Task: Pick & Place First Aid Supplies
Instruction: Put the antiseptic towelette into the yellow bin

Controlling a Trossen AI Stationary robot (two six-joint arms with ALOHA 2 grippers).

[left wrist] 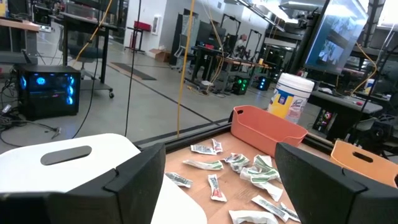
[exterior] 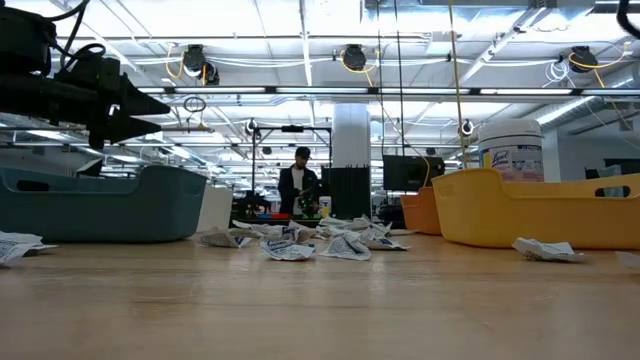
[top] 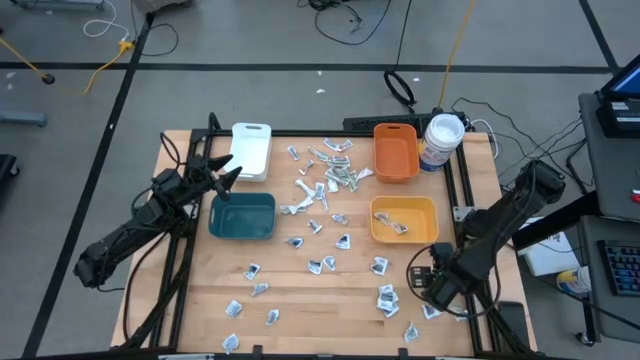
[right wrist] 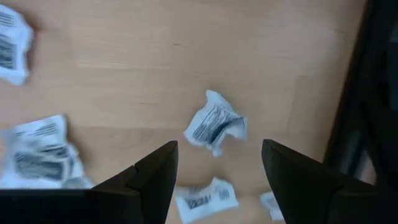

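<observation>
Wooden table (top: 330, 290) is strewn with first aid supplies (top: 332, 170), only a few being seen in the yellow bin (top: 432, 235), so most sorting is judged undone, while the right gripper (right wrist: 217, 168) is held spread above a packet (right wrist: 214, 129).

Table: bare wooden top (exterior: 320, 310) fills the foreground.
Left gripper: dark fingers (exterior: 135, 112) enter at upper left, spread apart and pointing right, hanging above the teal bin (exterior: 100, 205).
Packets: crumpled white packets with bluish print (exterior: 320, 240) lie clustered mid-table; one (exterior: 545, 249) sits just in front of the yellow bin (exterior: 540, 208), another (exterior: 15, 245) at the left edge.
Orange bin: (exterior: 420, 212) behind the yellow one.
Tub: white-lidded (exterior: 512, 150), rising behind the yellow bin.
Background: a person (exterior: 300, 185) stands far off in the room.
</observation>
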